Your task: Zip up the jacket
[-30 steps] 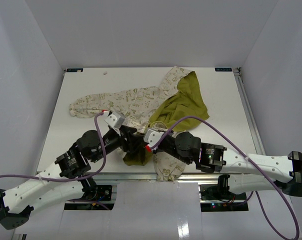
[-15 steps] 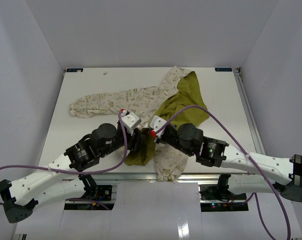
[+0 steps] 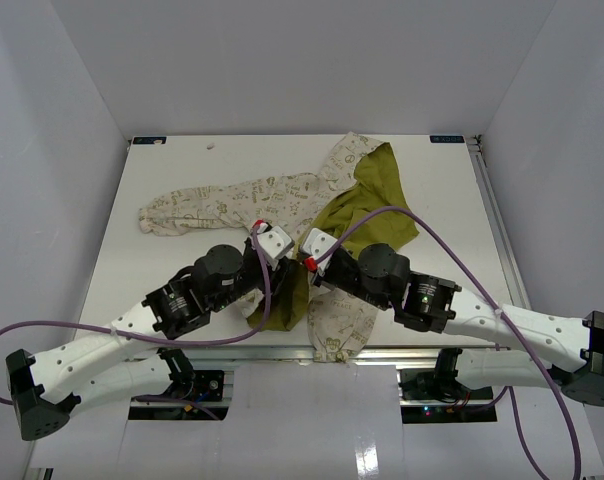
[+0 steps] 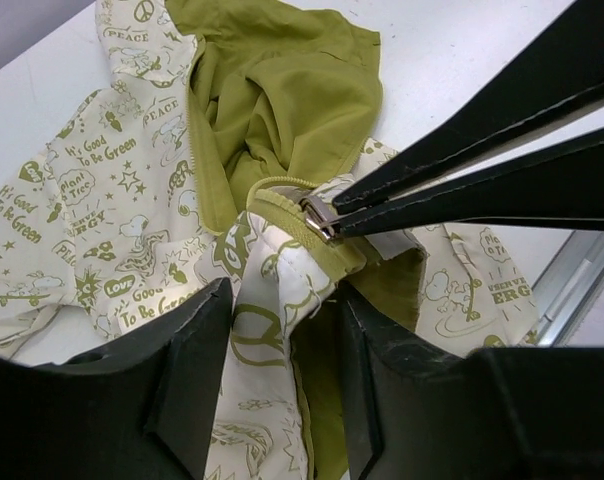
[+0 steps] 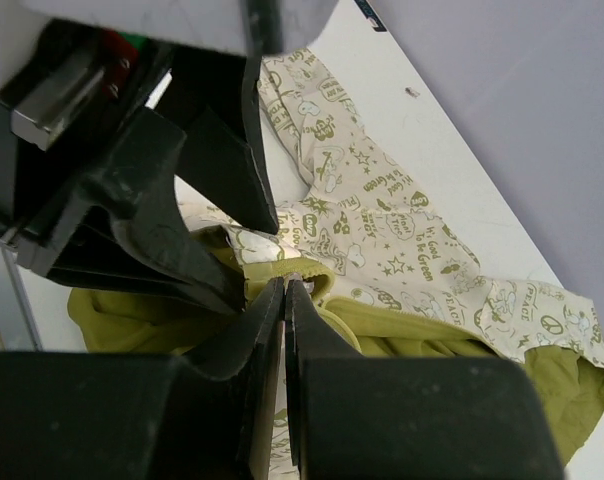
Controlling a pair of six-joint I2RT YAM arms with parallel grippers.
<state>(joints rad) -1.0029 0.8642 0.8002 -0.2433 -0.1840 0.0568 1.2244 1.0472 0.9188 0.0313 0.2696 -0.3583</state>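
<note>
The jacket (image 3: 272, 195), cream with green print and olive lining, lies across the table, its lower front bunched at the near edge. My left gripper (image 3: 282, 272) is closing on the cream front panel just below the zipper; in the left wrist view (image 4: 282, 340) the fabric fills the gap between its fingers. My right gripper (image 3: 300, 268) is shut on the metal zipper pull (image 4: 320, 217), seen pinched at its fingertips in the left wrist view. The two grippers are almost touching. The olive zipper tape (image 5: 432, 330) runs away from the pull.
The white table (image 3: 182, 170) has walls on three sides. A metal rail (image 3: 282, 350) runs along its near edge, close under the bunched fabric. A sleeve (image 3: 172, 212) stretches left; the olive hood lining (image 3: 377, 195) lies back right. Purple cables loop over both arms.
My left arm has swung a little to the right, staying beside the right gripper. Both grippers have shifted a little away from the near edge, with the jacket's lower front between them.
</note>
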